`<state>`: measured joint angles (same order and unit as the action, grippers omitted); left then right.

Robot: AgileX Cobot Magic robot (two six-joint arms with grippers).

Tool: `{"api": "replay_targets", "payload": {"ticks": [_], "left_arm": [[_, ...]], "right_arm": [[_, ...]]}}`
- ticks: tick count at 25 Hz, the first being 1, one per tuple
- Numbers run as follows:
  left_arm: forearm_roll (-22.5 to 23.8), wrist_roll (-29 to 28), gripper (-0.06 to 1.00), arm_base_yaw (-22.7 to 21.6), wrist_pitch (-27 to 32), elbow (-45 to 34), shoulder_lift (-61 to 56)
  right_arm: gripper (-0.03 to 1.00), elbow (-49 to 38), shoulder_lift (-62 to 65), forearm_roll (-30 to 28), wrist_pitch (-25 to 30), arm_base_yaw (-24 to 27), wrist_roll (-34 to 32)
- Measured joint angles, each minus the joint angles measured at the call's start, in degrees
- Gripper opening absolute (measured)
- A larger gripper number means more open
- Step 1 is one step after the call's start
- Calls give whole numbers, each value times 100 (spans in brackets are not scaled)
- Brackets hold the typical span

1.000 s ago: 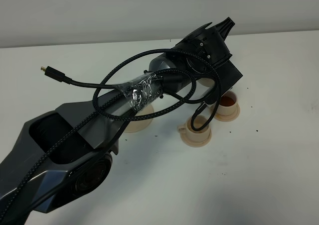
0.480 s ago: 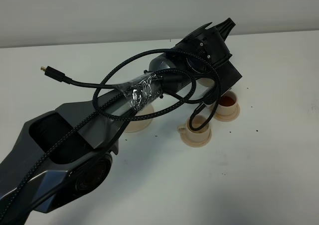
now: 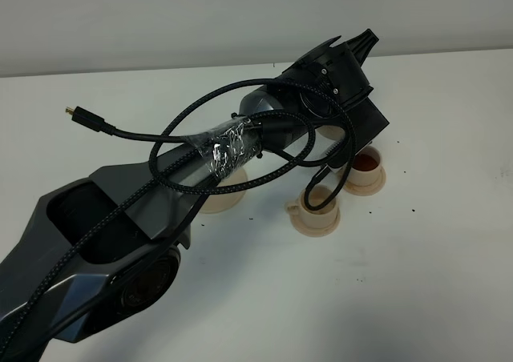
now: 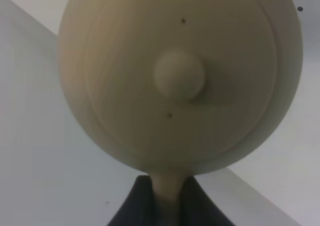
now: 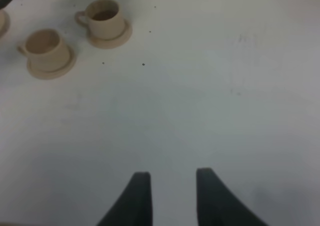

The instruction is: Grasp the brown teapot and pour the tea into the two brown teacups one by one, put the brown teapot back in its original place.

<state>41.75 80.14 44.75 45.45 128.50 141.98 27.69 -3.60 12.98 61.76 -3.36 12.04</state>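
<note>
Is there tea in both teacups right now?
No: in the right wrist view one teacup holds dark tea, while the other teacup shows only its pale, bare inside.

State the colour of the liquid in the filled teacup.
Reddish-brown tea, clearest in the exterior high view.

I'm looking at a plain pale tan-beige teapot (image 4: 180,81), no pattern, just two tiny dark specks on it. My L end effector (image 4: 170,198) is showing black. The counter (image 3: 433,282) is reading white w/ a few scattered dark specks. The far cup (image 3: 365,174) is showing reddish-brown liquid inside a tan body. The near cup (image 3: 314,211) is looking pale tan inside & out, and the big saucer (image 3: 218,203) is matching it. My L arm (image 3: 96,242) is looking dark grey. Its braided cable (image 3: 200,106) is showing black, w/ a gold plug tip (image 3: 70,110) and clear crinkly tape (image 3: 228,150). My R end effector (image 5: 172,191) is showing black too.
</note>
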Motion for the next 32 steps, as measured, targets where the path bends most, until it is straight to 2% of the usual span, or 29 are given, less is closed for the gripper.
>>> {"api": "replay_targets", "payload": {"ticks": [32], "left_arm": [[0, 0, 12, 0, 1, 0, 0]], "right_arm": [[24, 0, 0, 0, 0, 0, -2]]}}
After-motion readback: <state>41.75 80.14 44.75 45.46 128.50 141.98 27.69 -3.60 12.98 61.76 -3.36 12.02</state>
